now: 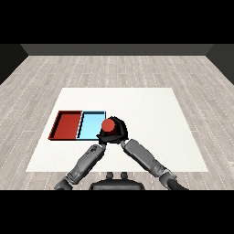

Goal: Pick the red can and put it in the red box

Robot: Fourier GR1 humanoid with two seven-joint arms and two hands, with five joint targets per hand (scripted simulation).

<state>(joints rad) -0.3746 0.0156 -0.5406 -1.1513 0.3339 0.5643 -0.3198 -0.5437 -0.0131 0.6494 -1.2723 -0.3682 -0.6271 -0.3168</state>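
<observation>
The red can (pixel 108 125) stands upright with my right hand (pixel 118 130) curled round it, just right of the light blue tray's (pixel 91 124) right edge. The red tray (pixel 67 124) lies left of the blue one and holds nothing. My left hand (pixel 101 138) sits low beside the can, at the blue tray's near right corner, mostly hidden behind the can and right hand.
Both trays lie side by side at the left middle of the white table (pixel 151 114). My two grey forearms (pixel 144 157) come in from the lower edge and meet near the can.
</observation>
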